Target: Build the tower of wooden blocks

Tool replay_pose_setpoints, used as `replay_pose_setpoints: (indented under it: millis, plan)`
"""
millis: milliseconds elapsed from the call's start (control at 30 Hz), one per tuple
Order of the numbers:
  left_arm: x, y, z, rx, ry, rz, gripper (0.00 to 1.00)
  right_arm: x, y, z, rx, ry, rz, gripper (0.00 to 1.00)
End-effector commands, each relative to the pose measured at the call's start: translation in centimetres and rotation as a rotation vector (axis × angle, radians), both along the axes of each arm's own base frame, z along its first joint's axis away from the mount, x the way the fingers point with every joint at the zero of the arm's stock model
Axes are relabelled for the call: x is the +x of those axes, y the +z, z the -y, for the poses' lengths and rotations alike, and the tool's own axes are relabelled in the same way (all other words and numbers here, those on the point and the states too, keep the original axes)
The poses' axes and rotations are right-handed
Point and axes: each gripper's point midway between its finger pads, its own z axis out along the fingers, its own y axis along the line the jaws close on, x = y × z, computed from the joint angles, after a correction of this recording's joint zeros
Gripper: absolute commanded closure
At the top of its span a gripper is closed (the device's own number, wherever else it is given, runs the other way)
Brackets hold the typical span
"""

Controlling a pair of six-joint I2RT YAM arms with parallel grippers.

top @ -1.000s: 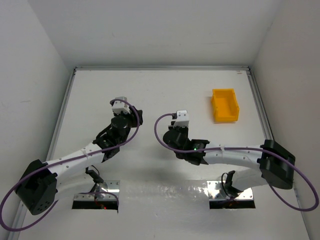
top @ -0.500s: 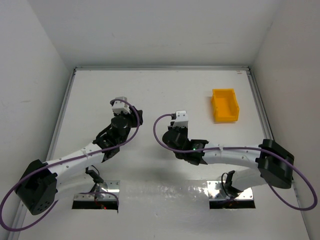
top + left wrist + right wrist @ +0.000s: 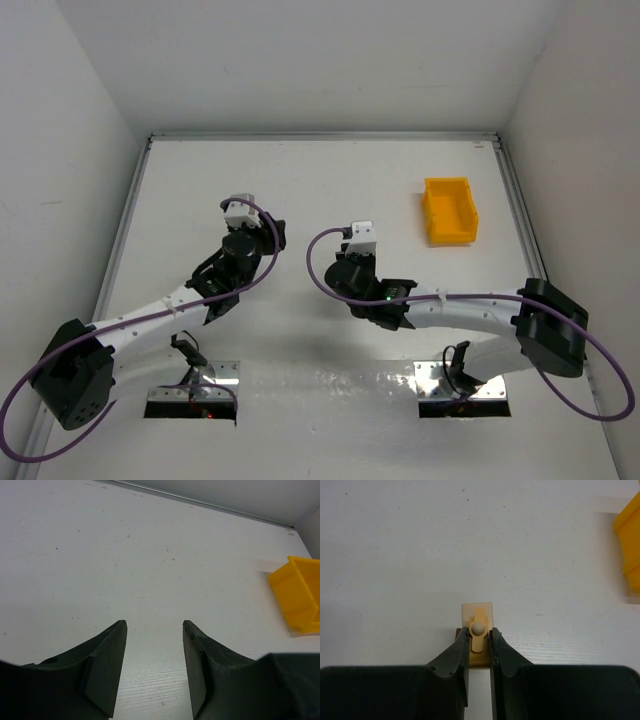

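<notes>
The right gripper [image 3: 479,631] had its jaws nipped on a tiny tan block [image 3: 478,628] by its sides. It was probably light, rigid and easily tipped. The left gripper [image 3: 154,624] stood partly open and empty.

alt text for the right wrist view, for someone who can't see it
The right gripper is closed on a small light tan wooden piece with a round knob, set over a flat light tan block on the white table. A yellow bin shows at the right edge.

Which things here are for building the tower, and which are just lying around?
For the tower:
light tan wooden block with a round knob
dark brown wooden piece, peeking out beside it

Just lying about:
yellow plastic bin
</notes>
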Motion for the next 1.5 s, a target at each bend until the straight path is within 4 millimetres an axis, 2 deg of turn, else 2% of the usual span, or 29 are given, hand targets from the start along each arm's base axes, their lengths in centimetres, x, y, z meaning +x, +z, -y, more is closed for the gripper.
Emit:
replay_pose_setpoints:
  millis: [0, 400, 833, 1000, 1100, 1200, 1333, 1367, 1467]
  plan:
    - [0.2, 1.6, 0.8, -0.041, -0.017, 0.042, 0.54, 0.4, 1.2, -0.4, 0.041, -0.02, 0.038, 0.85]
    - [0.1, 1.7, 0.7, -0.043, -0.017, 0.045, 0.54, 0.3, 1.1, -0.3, 0.042, -0.022, 0.036, 0.77]
    - [0.1, 1.7, 0.7, -0.044, -0.017, 0.046, 0.55, 0.3, 1.4, -0.3, 0.048, -0.018, 0.042, 0.73]
    - [0.1, 1.6, 0.7, -0.042, -0.017, 0.045, 0.55, 0.4, 2.2, -0.3, 0.048, -0.012, 0.055, 0.63]
    - [0.1, 1.8, 0.6, -0.046, -0.012, 0.05, 0.55, 0.6, 3.1, -0.5, 0.057, -0.007, 0.074, 0.56]
    - [0.0, 2.0, 0.4, -0.05, -0.008, 0.055, 0.55, 0.8, 5.0, -0.6, 0.037, 0.011, 0.108, 0.48]
    - [-0.1, 2.2, -0.1, -0.052, 0.009, 0.064, 0.55, 1.1, 9.0, -0.2, 0.028, 0.035, 0.192, 0.36]
    - [-0.2, 2.2, -0.2, -0.051, 0.012, 0.066, 0.55, 1.0, 10.6, 0.2, 0.05, 0.041, 0.218, 0.36]
    - [-0.2, 2.2, -0.9, -0.047, 0.045, 0.077, 0.55, 0.2, 12.6, 1.2, 0.04, 0.098, 0.251, 0.37]
